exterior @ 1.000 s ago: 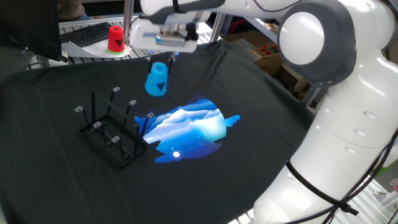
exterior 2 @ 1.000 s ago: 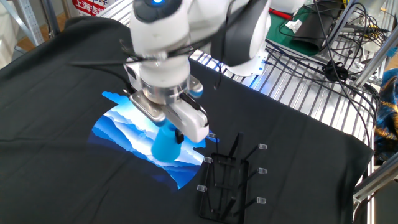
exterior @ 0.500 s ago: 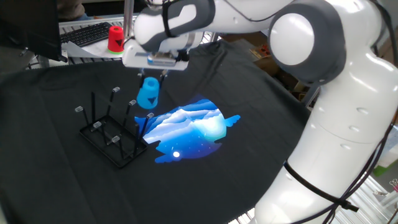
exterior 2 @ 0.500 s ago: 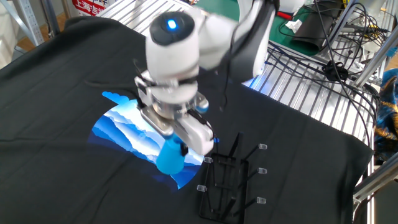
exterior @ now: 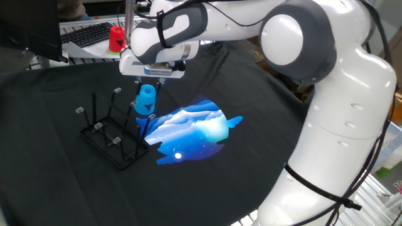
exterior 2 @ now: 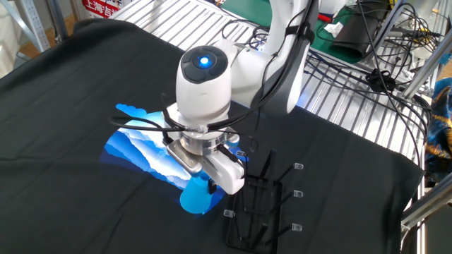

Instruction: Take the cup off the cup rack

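The bright blue cup hangs from my gripper, whose fingers are shut on its upper end. It is at the right-hand pegs of the black wire cup rack, just beside them; I cannot tell whether it touches a peg. In the other fixed view the cup sits low beside the left edge of the rack, with the gripper partly covering it. The other grey-capped pegs are bare.
A red cup with a green base stands at the back left beside a keyboard. A blue and white print lies on the black cloth right of the rack. Wire shelving and cables lie behind the table.
The gripper has carried the blue cup down and to the left, from above the cloth behind the print to the rack's right-hand pegs. The rack has not moved.
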Tool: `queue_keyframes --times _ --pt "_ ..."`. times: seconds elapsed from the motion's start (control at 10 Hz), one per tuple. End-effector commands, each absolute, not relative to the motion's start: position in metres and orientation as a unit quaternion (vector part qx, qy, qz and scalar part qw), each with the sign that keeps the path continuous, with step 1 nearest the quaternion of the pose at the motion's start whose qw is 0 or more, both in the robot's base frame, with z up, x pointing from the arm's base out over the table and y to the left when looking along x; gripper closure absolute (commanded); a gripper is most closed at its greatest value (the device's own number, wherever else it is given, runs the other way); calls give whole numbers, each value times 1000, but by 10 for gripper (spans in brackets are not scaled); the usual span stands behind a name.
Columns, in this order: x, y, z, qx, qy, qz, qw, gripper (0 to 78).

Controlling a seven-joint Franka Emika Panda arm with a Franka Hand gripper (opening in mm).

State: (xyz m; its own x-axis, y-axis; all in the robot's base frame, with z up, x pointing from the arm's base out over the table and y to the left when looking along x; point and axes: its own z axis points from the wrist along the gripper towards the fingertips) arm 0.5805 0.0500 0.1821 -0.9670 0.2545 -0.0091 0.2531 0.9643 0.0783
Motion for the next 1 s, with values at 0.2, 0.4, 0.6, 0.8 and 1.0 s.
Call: queue_keyframes --times 0.2,0.4,0.6,0.8,1.0 --pt "586 43 170 118 992 43 18 764" --pt "587 41 165 110 993 39 20 764" --pt "588 39 160 107 993 35 24 764" --pt "589 39 157 113 993 35 27 764" --pt "589 39 157 108 993 35 22 764"
